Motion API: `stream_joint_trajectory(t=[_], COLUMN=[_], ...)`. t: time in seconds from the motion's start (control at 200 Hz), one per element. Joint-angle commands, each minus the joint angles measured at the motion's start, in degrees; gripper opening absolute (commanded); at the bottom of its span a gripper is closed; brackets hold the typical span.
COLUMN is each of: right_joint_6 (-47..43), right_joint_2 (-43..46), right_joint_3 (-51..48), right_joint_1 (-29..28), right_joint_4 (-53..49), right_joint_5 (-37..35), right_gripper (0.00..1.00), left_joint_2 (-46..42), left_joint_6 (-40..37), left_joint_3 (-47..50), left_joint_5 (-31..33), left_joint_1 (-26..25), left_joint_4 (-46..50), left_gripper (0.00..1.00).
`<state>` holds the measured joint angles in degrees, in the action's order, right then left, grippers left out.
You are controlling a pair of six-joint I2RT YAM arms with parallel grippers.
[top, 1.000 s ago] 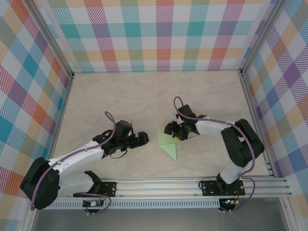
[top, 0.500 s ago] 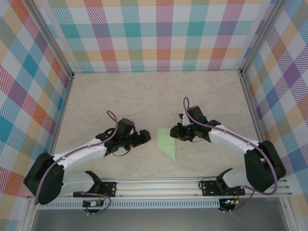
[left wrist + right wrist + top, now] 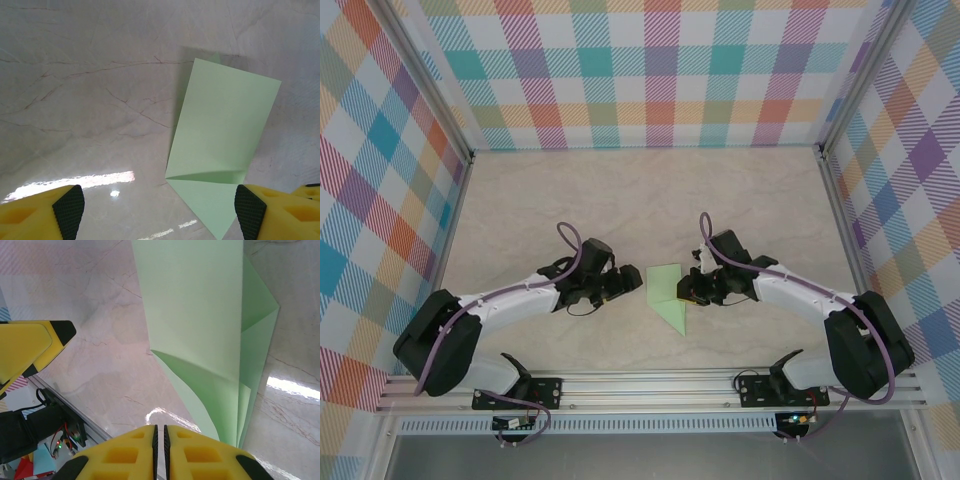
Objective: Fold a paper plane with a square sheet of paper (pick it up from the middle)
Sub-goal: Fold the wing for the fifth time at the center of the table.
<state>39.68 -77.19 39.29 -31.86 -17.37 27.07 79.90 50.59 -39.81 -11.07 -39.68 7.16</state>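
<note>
right claw (image 3: 159,429) has just pressed together at the right edge of the partly folded pale-green paper sheet (image 3: 667,293) lying on the surface (image 3: 620,200), seemingly empty; left claw (image 3: 159,212), spread, has closed in, so the next fold looks pending.

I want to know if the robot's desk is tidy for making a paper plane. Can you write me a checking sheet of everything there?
Surface: pale marbled table, with some glare spots.
Job's things: green paper, partly folded, its point toward the arms, lying on the table between the grippers.
Clutter: nothing seen.
Grippers: left gripper open, beside the paper's left edge. Right gripper shut at the paper's right edge, no paper seen between its fingers.
Cables: a purple cable loops over each arm, away from the paper.
Surroundings: checked walls on three sides; metal rail at the near edge.
</note>
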Motion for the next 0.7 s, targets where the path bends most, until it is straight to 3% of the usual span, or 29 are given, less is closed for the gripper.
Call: stream_joint_trajectory(t=[0.0,0.16,0.445,0.695], right_joint_6=[-2.23,-2.89,-2.39,-0.39], right_joint_2=[1.04,-1.10,2.78,1.09], right_joint_3=[1.50,3.42,1.28,0.86], right_joint_1=[0.04,-0.13,-0.66,-0.36], right_joint_4=[-2.46,-6.44,-3.38,-0.47], right_joint_5=[-0.83,-3.16,-2.32,0.45], right_gripper=[0.12,0.06,0.07,0.06], left_joint_2=[0.96,1.21,2.88,4.87], left_joint_6=[0.72,1.10,1.25,1.18], left_joint_3=[-1.76,-1.53,-2.73,-3.24], left_joint_5=[0.16,0.81,1.07,0.77], left_joint_1=[-0.74,-1.07,-1.86,-1.98], left_joint_4=[-0.10,-0.44,-0.12,-0.47], left_gripper=[0.81,0.83,0.82,0.82])
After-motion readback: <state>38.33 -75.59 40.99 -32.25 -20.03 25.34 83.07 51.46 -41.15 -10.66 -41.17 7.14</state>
